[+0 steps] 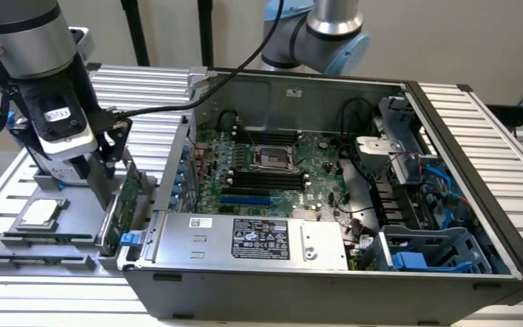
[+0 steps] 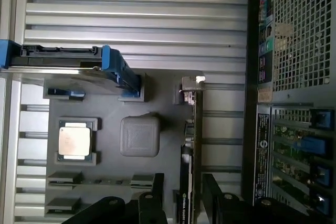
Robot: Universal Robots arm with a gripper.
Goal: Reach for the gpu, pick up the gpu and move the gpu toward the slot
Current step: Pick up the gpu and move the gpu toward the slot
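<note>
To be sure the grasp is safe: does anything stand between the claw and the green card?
Nothing visible does. The claw hangs directly over the card, one finger on each side of its upper edge. The silver chip and the blue-railed drive sit apart from it on the same grey tray.

An open PC case (image 1: 334,296) fills the middle of the slatted table (image 1: 516,157), showing its motherboard (image 1: 321,146), CPU socket (image 1: 272,156) and power supply (image 1: 243,238), while a grey tray (image 1: 25,262) near the table's edge at the exterior view's left holds a CPU chip (image 1: 43,212), two RAM sticks (image 1: 48,238) and a blue-railed hard drive (image 2: 63,59).
</note>
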